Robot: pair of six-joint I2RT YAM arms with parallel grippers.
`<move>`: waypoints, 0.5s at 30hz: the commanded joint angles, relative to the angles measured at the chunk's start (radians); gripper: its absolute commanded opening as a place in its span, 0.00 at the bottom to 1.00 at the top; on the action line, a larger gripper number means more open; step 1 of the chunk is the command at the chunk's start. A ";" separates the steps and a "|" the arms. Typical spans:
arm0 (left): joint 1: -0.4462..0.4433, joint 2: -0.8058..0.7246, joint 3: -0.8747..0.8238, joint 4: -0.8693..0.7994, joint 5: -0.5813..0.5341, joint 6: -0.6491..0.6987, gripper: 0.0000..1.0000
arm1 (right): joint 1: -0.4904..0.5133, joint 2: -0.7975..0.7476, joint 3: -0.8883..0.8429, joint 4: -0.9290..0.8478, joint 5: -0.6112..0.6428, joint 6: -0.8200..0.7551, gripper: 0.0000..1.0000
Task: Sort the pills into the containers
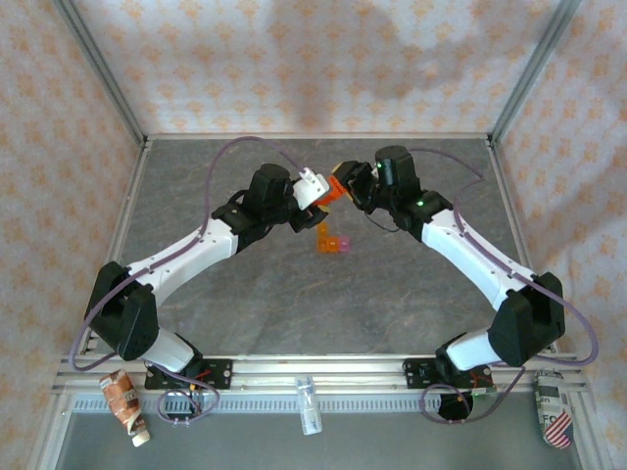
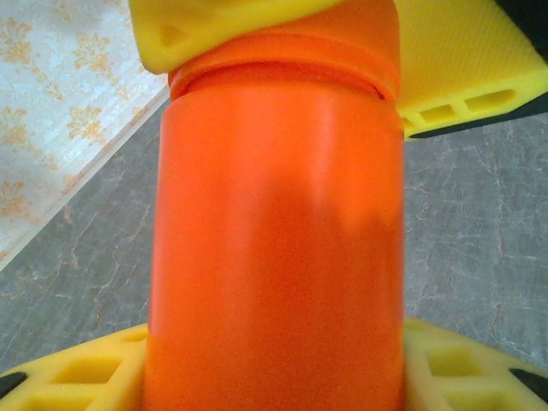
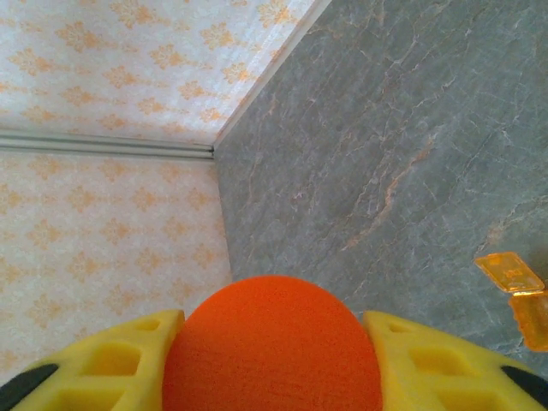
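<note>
**Both arms on one bottle, box waiting underneath**

From where I stand, the two arms meet over the middle of the table (image 1: 294,304) with an orange bottle (image 2: 274,240) between them. The left gripper (image 2: 274,377) is clamped round the bottle's body, a yellow finger pressed to each side. The right gripper (image 3: 272,368) is clenched on the cap (image 3: 272,334), with no gap at either pad. The bottle hangs in the air, and to my eye it is tipped well off upright, though I can't tell the exact angle.

The box (image 1: 331,241), mostly orange with one pink section, lies on the table near the bottle, on the side toward the arm bases, and touches neither gripper. In the right wrist view an orange flap looks folded open, but it sits at the frame's edge and I wouldn't swear to it. I can't see any pills; I'd guess they are inside the bottle.

This looks like the uncapping step, with no sorting begun.

What worries me:
- If the left grip is too light, the body may turn with the cap, and nothing loosens.
- If the cap comes free while the bottle is tilted, pills could pour out and scatter past the box.
- A sharp pull apart could jerk the bottle loose and drop it beside or onto the box, knocking it askew.
</note>
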 commanded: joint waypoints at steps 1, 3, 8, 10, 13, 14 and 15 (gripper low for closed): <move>-0.007 0.012 0.022 0.045 0.001 -0.005 0.00 | 0.008 -0.003 -0.007 0.064 -0.033 0.003 0.37; -0.006 0.009 0.026 0.035 0.014 -0.010 0.00 | 0.007 -0.004 -0.006 0.060 -0.026 -0.030 0.31; 0.013 -0.008 0.058 -0.050 0.145 -0.031 0.00 | -0.038 -0.029 -0.026 0.131 -0.053 -0.203 0.29; 0.035 -0.023 0.066 -0.065 0.231 -0.072 0.00 | -0.073 -0.034 -0.027 0.176 -0.139 -0.314 0.29; 0.080 -0.045 0.058 -0.028 0.401 -0.187 0.00 | -0.114 -0.044 -0.035 0.236 -0.300 -0.479 0.30; 0.097 -0.050 0.050 0.000 0.462 -0.239 0.00 | -0.127 -0.049 -0.049 0.272 -0.358 -0.510 0.30; 0.110 -0.053 0.045 0.029 0.515 -0.289 0.00 | -0.140 -0.054 -0.062 0.311 -0.401 -0.519 0.30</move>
